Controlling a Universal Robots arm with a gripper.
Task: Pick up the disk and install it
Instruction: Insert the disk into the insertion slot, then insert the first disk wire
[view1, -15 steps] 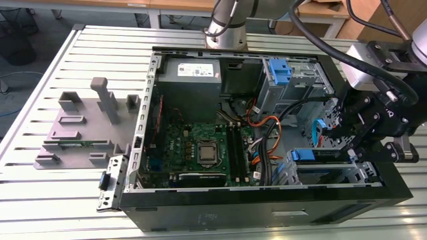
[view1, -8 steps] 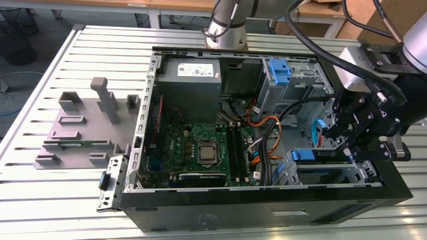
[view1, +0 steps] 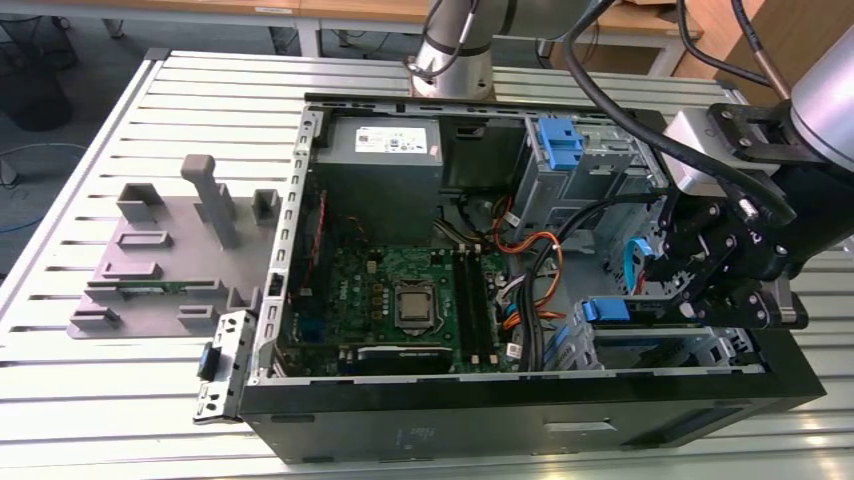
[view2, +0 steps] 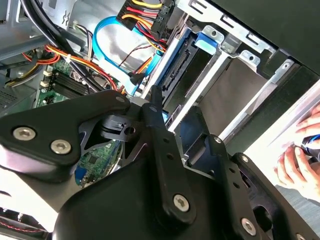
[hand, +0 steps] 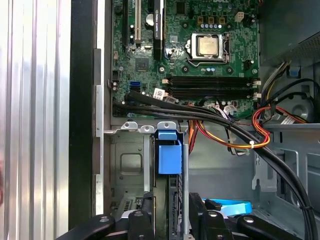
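Disk (hand: 169, 156) edge-on in bay (hand: 126, 162), metal walls close alongside; gripper (hand: 172, 207) near.

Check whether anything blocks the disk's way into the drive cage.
Nothing visible does. The disk already sits edge-on in the cage slot, right at the gripper. The black cables and orange wires run past the cage's rim, beside the slot, not across it.
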